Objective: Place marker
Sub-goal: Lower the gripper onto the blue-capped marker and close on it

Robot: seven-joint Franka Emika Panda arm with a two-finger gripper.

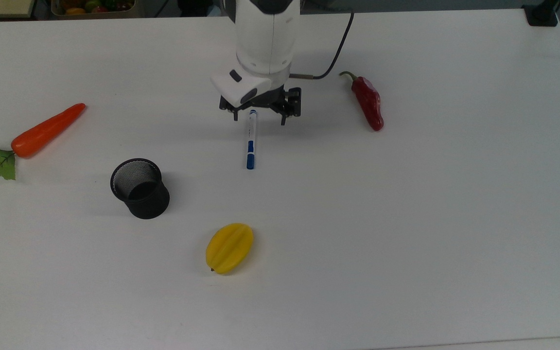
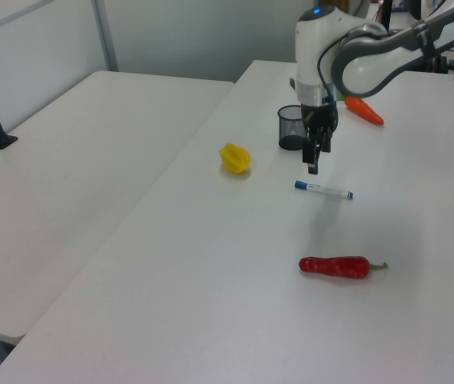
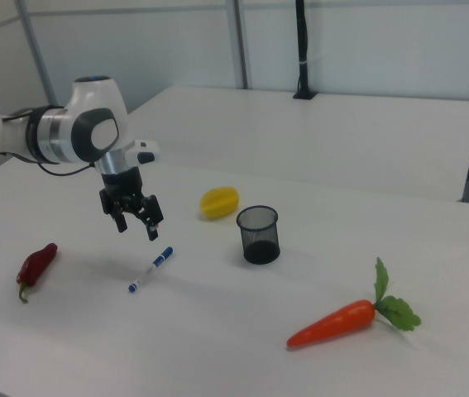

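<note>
You are early in the job: the marker [image 1: 251, 139] lies untouched on the desk [image 1: 455, 218], between the mesh cup [image 1: 140, 188] and the red chilli [image 1: 368, 102], well apart from both. Grasp, lift and placement all remain, and the cup looks the likely destination. Your gripper [image 1: 259, 117] hangs above the marker's far end, the end away from the yellow fruit [image 1: 229, 248]. Its fingers [image 3: 155, 231] are spread wide, empty, touching nothing.

White table [image 1: 406, 243] bears marker [image 1: 251, 141], chilli [image 1: 368, 102], carrot [image 1: 46, 130], cup [image 1: 140, 188], starfruit [image 1: 229, 248].
</note>
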